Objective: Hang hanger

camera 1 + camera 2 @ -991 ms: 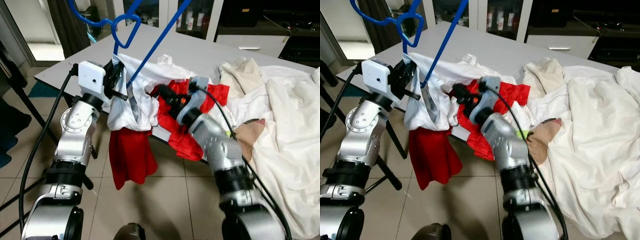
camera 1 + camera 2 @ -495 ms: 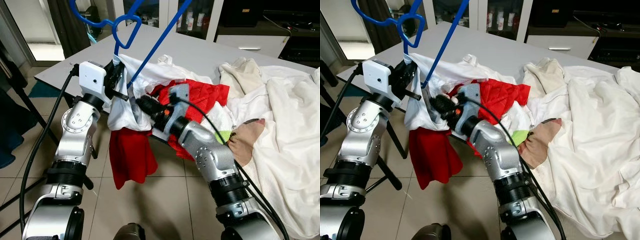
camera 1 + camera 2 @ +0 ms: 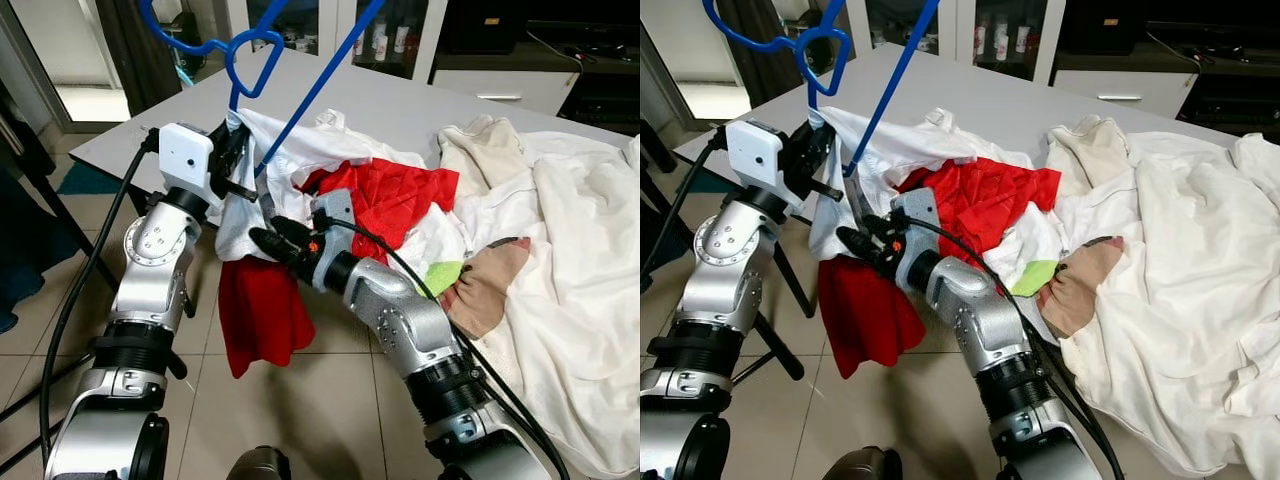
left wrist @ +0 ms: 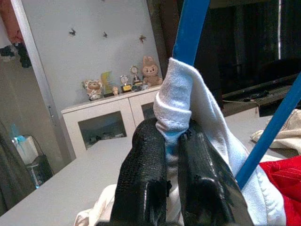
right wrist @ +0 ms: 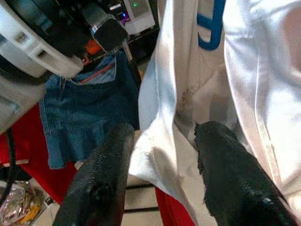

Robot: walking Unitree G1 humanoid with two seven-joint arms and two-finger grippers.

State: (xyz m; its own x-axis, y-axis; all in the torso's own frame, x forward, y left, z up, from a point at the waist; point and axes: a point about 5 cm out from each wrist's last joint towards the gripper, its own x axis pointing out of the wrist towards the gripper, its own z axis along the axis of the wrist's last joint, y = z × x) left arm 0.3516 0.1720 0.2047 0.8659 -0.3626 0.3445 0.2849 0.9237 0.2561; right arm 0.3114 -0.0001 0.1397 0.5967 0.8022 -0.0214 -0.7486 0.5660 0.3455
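The blue hanger (image 3: pixel 300 100) rises just above the left gripper (image 4: pixel 171 155), whose fingers are pressed together on a fold of the white shirt (image 3: pixel 250 215) wrapped around the hanger's bar. The plastic looks stiff and light, so it is best held at the bar; the shirt is soft and may slip. The right gripper (image 5: pixel 164 165) has its fingers spread on both sides of the shirt's hanging edge, probably without pinching it. Below hangs a red garment (image 3: pixel 260 310), beside the table (image 3: pixel 420 105).
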